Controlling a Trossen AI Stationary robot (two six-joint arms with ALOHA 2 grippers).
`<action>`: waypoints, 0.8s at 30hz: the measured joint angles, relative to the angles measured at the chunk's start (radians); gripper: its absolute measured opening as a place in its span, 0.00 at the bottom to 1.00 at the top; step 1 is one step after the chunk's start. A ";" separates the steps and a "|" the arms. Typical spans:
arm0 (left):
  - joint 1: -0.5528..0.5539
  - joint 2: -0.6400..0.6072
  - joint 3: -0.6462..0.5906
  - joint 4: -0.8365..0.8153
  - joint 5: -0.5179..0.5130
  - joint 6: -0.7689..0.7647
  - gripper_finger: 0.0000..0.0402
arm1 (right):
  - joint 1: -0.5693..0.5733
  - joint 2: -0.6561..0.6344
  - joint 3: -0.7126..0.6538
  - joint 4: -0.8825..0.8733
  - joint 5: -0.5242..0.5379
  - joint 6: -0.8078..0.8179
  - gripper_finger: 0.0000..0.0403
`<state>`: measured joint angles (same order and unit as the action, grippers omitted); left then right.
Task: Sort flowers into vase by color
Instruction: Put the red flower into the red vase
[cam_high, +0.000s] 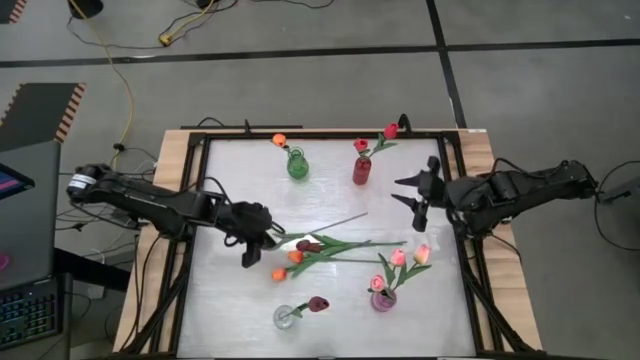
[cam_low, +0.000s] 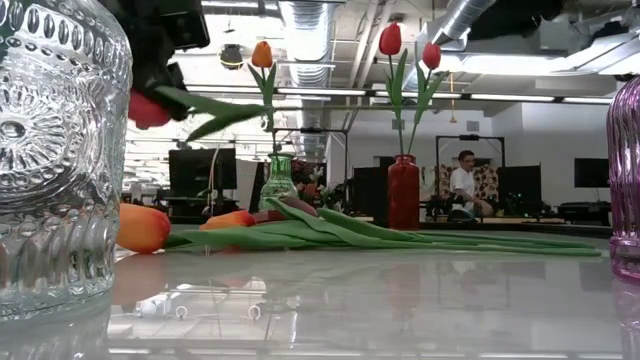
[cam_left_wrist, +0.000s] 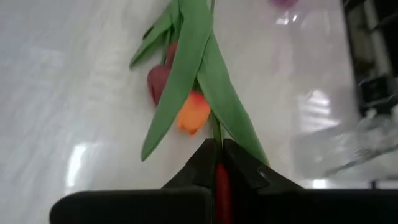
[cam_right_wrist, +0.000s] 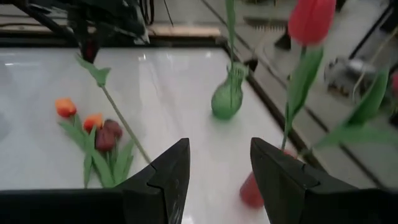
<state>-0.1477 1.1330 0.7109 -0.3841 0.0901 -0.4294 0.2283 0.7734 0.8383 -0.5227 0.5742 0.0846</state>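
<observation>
A white desk (cam_high: 240, 300) seen from above, with two dark robot arms reaching in from either side. At left of centre, the left claw (cam_high: 262, 238) is clenched on a red tulip (cam_low: 148, 110), lifted off the surface; its thin stem (cam_high: 335, 221) slants up and right toward the middle of the frame. Just below and right of that claw, a loose heap of flowers (cam_high: 320, 248) lies flat on the desk: orange and dark maroon heads at the left end, long green leaves running right toward pink heads.

Four vases stand around the heap. A green vase (cam_high: 297, 166) at upper centre holds an orange tulip. A red vase (cam_high: 362, 170) beside it holds red tulips. A purple vase (cam_high: 383, 299) at lower right holds three pink ones. A clear glass vase (cam_high: 285, 317) at lower centre holds a maroon one.

The right claw (cam_high: 420, 192) hangs at the upper right, near the red vase, fingers spread apart and holding nothing.
</observation>
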 joint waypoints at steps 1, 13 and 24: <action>0.008 -0.005 0.000 0.012 0.010 -0.017 0.01 | 0.000 0.000 0.000 0.022 0.000 -0.028 0.49; 0.135 0.014 0.002 0.418 0.205 -0.242 0.01 | 0.000 0.000 0.000 0.177 0.000 -0.268 0.49; 0.234 0.014 0.002 0.543 0.268 -0.688 0.01 | 0.000 0.000 0.000 0.354 0.000 -0.598 0.49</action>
<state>0.0859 1.1473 0.7124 0.1589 0.3583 -1.1170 0.2283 0.7734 0.8383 -0.1688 0.5747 -0.5139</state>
